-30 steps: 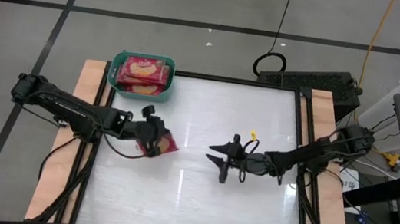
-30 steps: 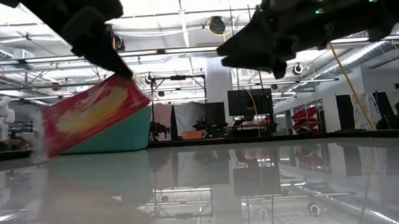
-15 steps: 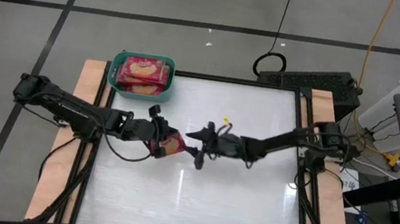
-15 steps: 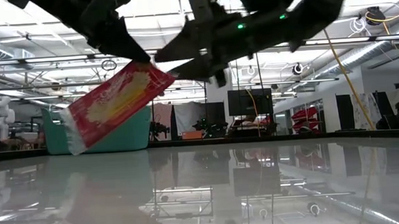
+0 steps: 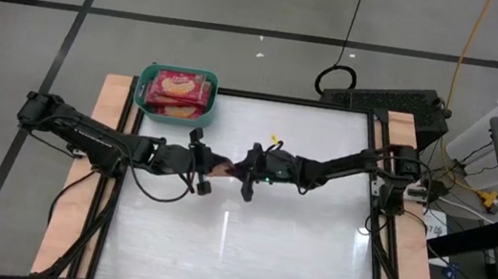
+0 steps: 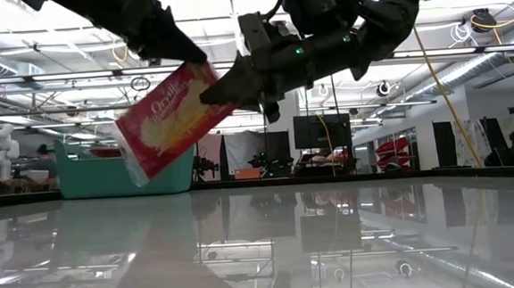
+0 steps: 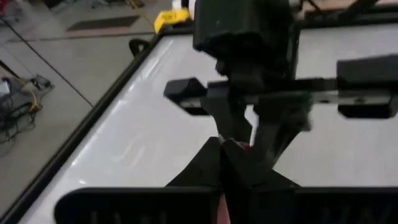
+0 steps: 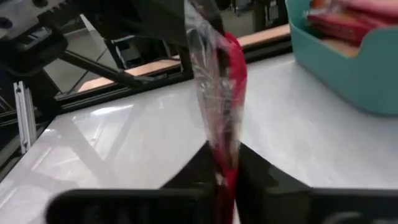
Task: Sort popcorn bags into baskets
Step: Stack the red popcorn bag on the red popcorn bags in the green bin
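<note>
A red popcorn bag (image 6: 162, 123) with a yellow popcorn picture hangs tilted above the middle of the table. It is a small red sliver (image 5: 223, 166) in the high view, between the two grippers. My left gripper (image 5: 215, 166) comes from the table's left and is shut on it. My right gripper (image 5: 233, 168) comes from the right and is shut on it too. The teal basket (image 5: 146, 90) stands at the far left corner with popcorn bags (image 5: 178, 91) lying flat inside. My left gripper pinches the bag's top end (image 6: 188, 66) between its two fingers, slanting down from the table's left. The bag hangs below it, tilted, its lower end toward the left and clear of the table. My right gripper pinches the bag's upper right edge (image 8: 225, 155) between its two fingers, coming nearly level from the table's right. In its wrist view the bag stands edge-on between the fingers, clear of the table.
The white glossy tabletop (image 5: 245, 245) lies bare around the arms, inside a dark frame with wooden strips (image 5: 77, 204) at left and right. The basket (image 8: 348, 68) is a little way from the held bag, toward the far left.
My right gripper has travelled toward the table's left, reached the bag and shut on its upper right edge; earlier it stood wide open. My left gripper has tipped upward, and the bag now hangs steeper, with its lower end raised higher.
</note>
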